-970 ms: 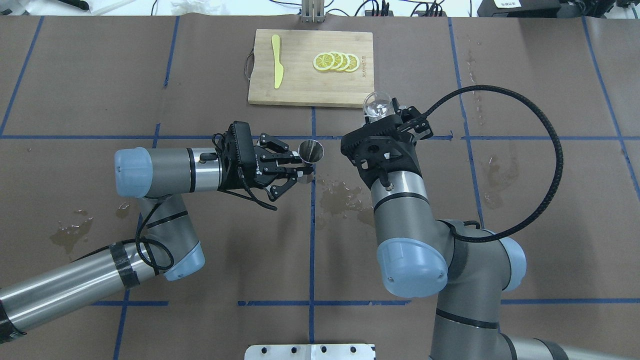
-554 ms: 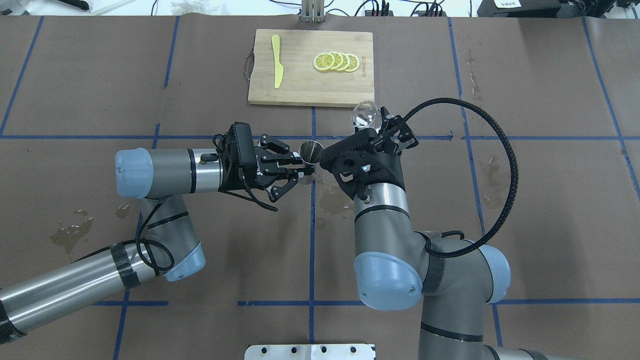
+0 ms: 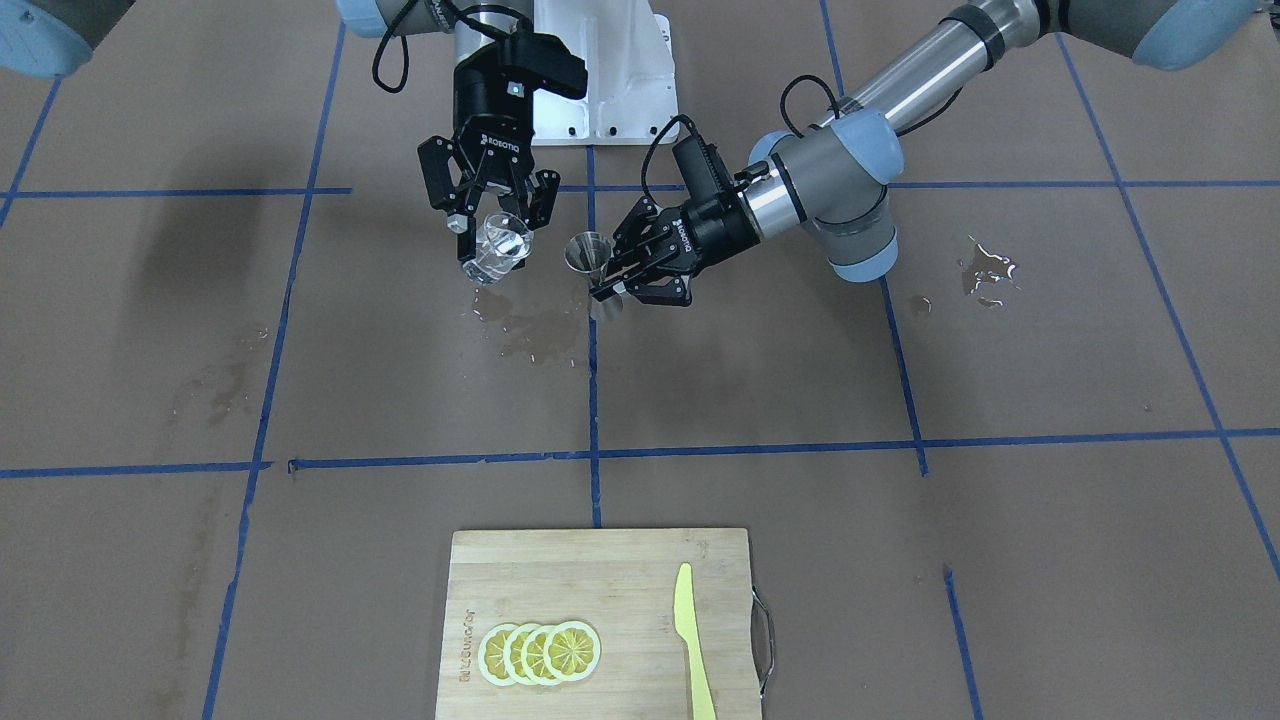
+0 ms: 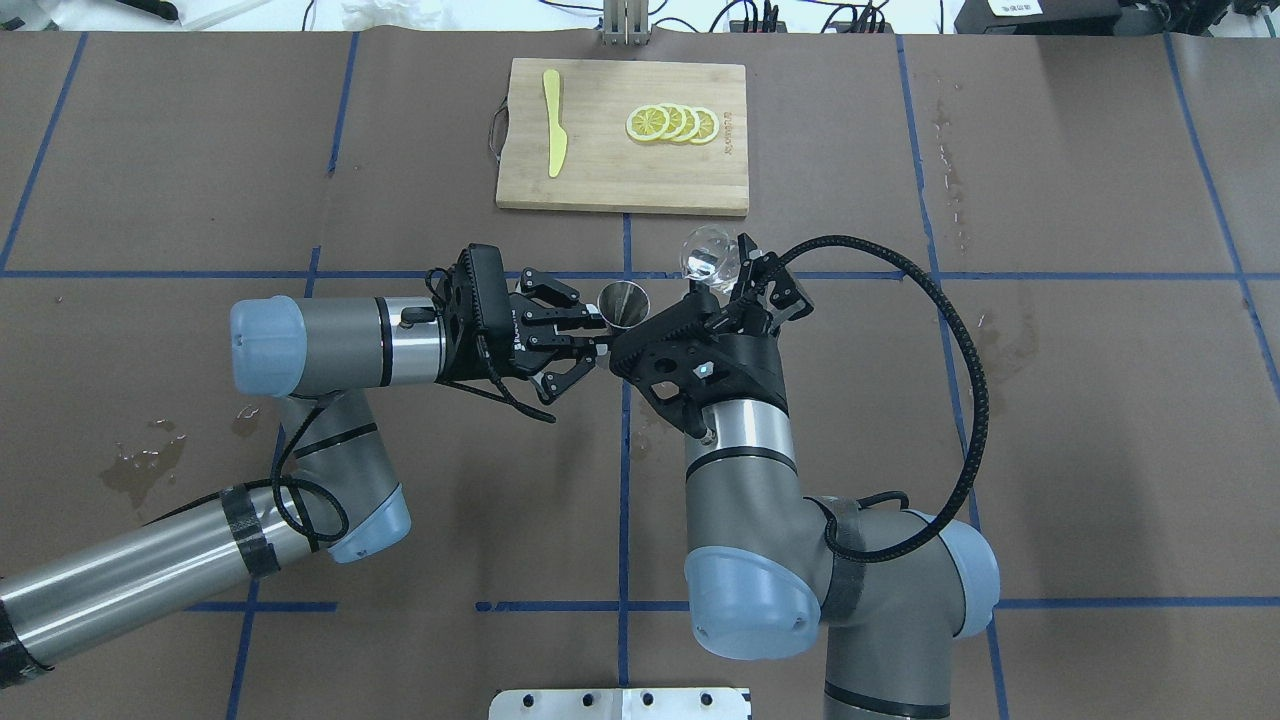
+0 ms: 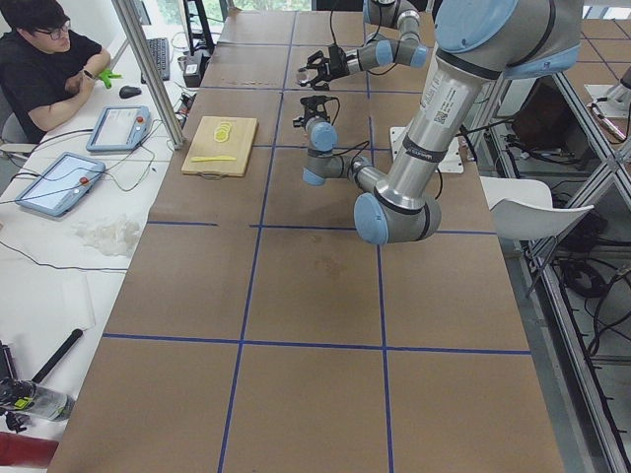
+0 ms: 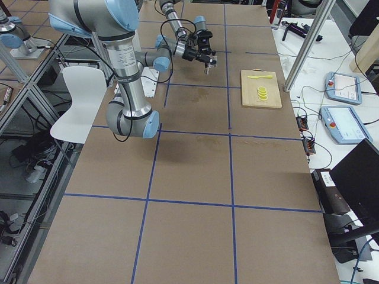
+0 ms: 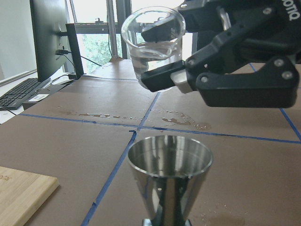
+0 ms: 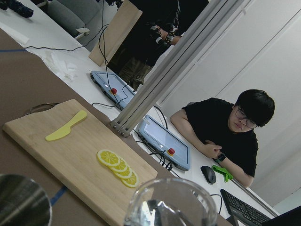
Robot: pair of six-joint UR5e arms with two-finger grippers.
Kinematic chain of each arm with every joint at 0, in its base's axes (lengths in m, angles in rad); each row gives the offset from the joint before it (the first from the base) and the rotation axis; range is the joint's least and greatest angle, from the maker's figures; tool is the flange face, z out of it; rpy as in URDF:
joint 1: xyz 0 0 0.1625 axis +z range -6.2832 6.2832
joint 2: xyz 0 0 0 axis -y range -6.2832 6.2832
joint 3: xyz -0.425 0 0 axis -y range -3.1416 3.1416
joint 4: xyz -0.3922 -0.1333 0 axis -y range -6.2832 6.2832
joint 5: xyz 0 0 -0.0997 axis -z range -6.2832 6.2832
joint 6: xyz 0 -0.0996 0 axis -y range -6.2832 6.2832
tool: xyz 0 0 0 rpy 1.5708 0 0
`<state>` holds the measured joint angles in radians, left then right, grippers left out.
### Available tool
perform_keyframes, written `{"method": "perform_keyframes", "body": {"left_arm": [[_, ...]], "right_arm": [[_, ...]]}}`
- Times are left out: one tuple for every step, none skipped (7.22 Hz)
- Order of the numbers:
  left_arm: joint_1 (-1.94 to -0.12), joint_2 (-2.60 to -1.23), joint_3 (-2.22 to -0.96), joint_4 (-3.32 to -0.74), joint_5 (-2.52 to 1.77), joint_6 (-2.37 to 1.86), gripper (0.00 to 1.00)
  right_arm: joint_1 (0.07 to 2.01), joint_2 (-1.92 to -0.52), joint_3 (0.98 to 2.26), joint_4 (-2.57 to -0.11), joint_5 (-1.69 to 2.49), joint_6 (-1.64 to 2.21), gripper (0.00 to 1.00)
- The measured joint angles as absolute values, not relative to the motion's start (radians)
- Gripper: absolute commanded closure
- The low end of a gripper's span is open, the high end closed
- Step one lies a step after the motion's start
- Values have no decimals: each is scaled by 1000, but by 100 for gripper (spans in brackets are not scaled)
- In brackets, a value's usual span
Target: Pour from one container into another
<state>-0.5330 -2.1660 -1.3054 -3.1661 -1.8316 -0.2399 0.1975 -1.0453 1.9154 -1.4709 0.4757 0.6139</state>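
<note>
Glass closes in on the metal cup
The right claw (image 4: 722, 265) carries the glass (image 4: 702, 253) leftward and nearer the robot in the overhead view, now just beside the metal cup (image 4: 622, 301).

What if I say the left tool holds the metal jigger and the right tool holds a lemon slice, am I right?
No. The left tool does hold the metal jigger, but the right tool holds a glass beaker, as the front-facing view shows.

The steel cone-shaped jigger (image 4: 622, 303) stands upright between the left jaws. The clear glass beaker (image 4: 703, 256), between the right jaws, is just beside it and higher.
</note>
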Motion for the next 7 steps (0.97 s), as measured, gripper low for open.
{"method": "perform_keyframes", "body": {"left_arm": [[-532,-2166,-1305,-3166,-1832,-240,100],[-531,-2166,-1305,-3166,-1832,-240,100],[-531,-2167,-1305,-3166,-1832,-240,100],[-530,-2167,-1305,-3166,-1832,-239,100],[-530,-2166,-1305,-3166,-1832,-239,100],[-529,-2166,-1305,-3166,-1832,-240,100],[-529,-2167,-1305,-3166,-1832,-240,100]], "right_arm": [[194,-1035,1902,-1472,465,596,100],[193,-1016,1886,-1483,460,587,100],[192,-999,1875,-1502,455,584,100],[191,-988,1871,-1515,451,582,100],[191,-981,1869,-1524,449,577,100],[191,-976,1868,-1534,448,571,100],[190,-970,1865,-1540,448,564,100]]}}
